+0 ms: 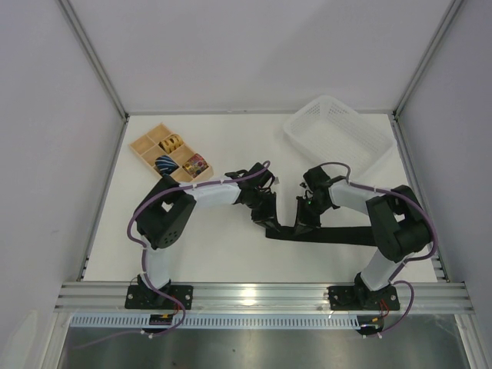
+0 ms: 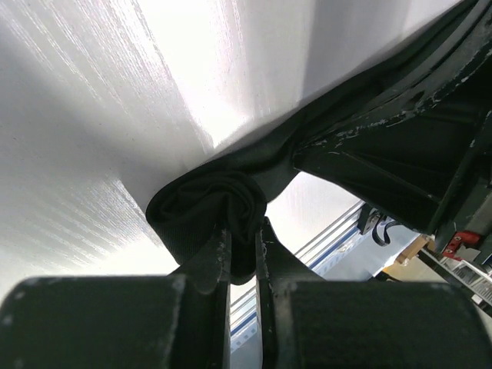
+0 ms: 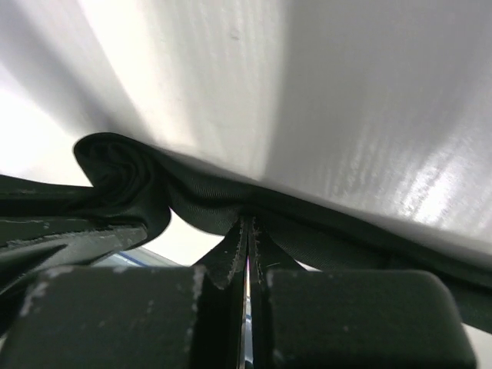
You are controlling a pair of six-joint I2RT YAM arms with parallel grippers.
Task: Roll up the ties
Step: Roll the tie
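Grippers, two counted. We saw the left gripper (image 2: 243, 240) nearly pressed together, pinching the coiled end of the one black tie (image 2: 201, 206). The right gripper (image 3: 247, 229) was clamped tight on that tie's flat strip. It lay at the front right of the surface. One wooden tray (image 1: 144, 144) held three rolled ties (image 1: 167, 163); one white basket (image 1: 338, 131) stood beyond.

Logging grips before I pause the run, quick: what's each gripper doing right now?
Left gripper: shut, pinching the rolled end of the black tie.
Right gripper: shut, pinching the same tie's unrolled strip.
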